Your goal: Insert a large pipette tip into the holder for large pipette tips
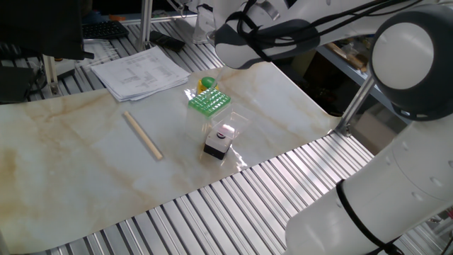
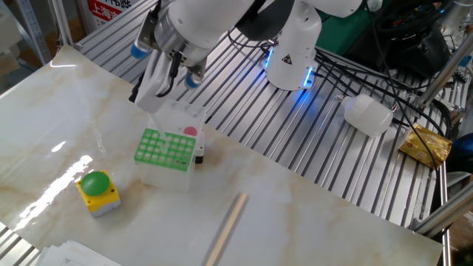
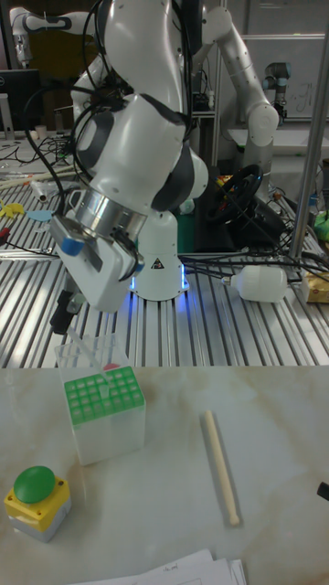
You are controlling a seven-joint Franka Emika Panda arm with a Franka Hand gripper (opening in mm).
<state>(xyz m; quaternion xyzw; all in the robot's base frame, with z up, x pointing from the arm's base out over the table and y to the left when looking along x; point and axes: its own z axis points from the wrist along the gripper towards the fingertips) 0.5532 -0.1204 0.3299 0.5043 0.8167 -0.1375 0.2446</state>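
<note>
- The green rack [image 3: 103,397] stands on the pale marble-patterned worktop [image 2: 310,222], its top a grid of small square holes over a white, see-through base.
- In the tall fixed view the rack is left of centre. A clear plastic box [image 3: 89,350] stands just behind it, touching or nearly touching its far edge.
- The gripper [image 3: 68,311] hangs above and a little to the far left of the rack, clear of it.
- Its black fingers [image 2: 157,75] point down towards the worktop. They are nearly closed, and a clear pipette tip is held between them.
- A small black block with a white and pink top [image 1: 219,141] stands just beside the rack; in the other fixed view it peeks out at the rack's right side.
- A yellow box with a green push button [image 3: 37,499] sits on the worktop nearer the tall camera, left of the rack and apart from it.
- A light wooden stick [image 3: 220,467] lies flat on the worktop to the right of the rack, well apart from it.
- A stack of printed papers [image 1: 139,71] lies at the worktop's edge.
- A white plastic bottle [image 2: 367,114] lies on its side on the ribbed metal table beyond the worktop.
</note>
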